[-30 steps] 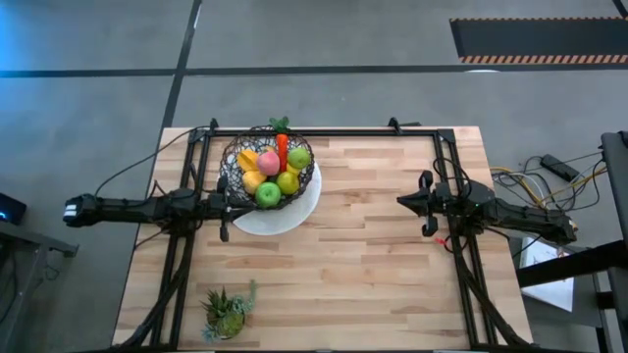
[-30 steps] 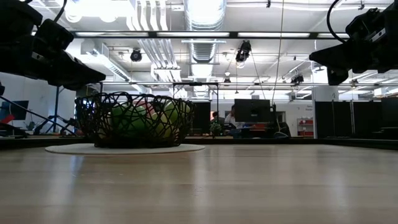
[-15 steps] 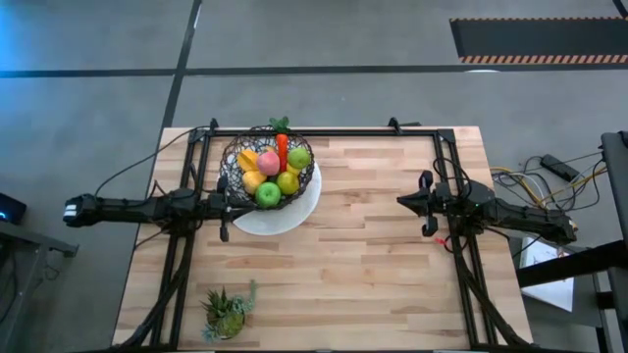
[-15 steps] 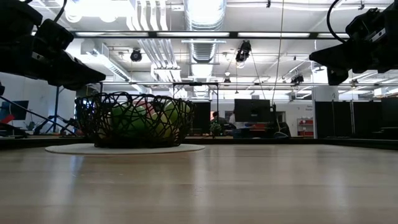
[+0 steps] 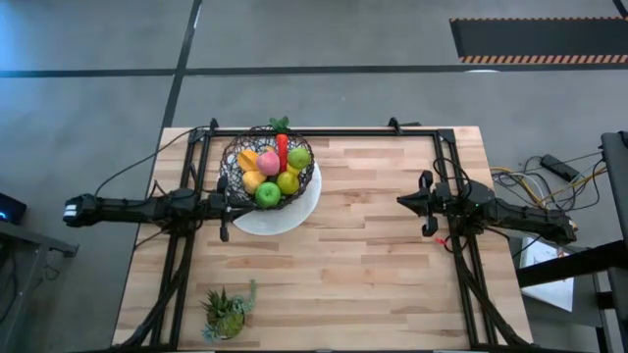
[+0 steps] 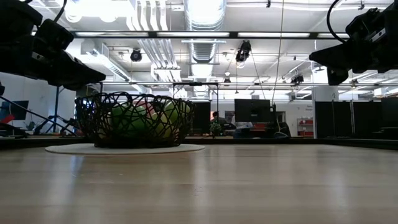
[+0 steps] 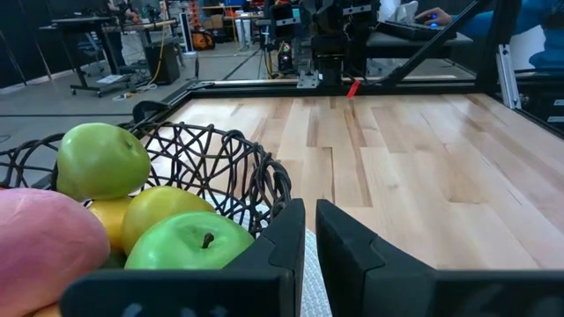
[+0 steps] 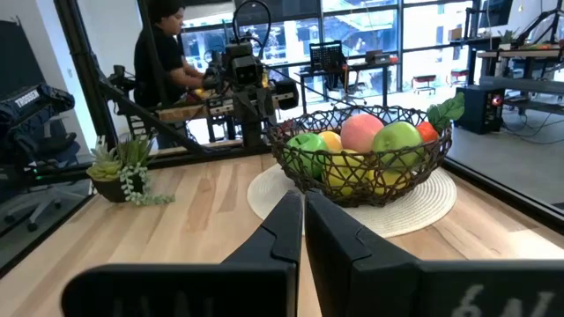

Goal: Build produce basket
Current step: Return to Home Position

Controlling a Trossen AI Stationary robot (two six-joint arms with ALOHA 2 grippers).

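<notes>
The dark wire-mesh basket (image 5: 234, 162) stands on a flat round white plate (image 5: 297, 210) at the table's far left. It holds the produce (image 5: 269, 178): green apples, yellow and orange pieces, a pink one and a red piece with a green top (image 5: 282, 147). My left gripper (image 5: 232, 204) hovers shut beside the basket's near left side, above its rim in the low view (image 6: 92, 77). In the left wrist view the basket (image 7: 220, 151) and a green apple (image 7: 188, 252) lie just past the fingers. My right gripper (image 5: 400, 201) hangs shut over the table's right half, well away from the basket (image 8: 370, 190).
A small spiky potted plant (image 5: 227, 312) stands near the table's near left corner. Black frame rails (image 5: 324, 131) run along the far edge and both sides. Bare wood lies between the two grippers. A person (image 8: 167, 44) stands beyond the table behind the left arm.
</notes>
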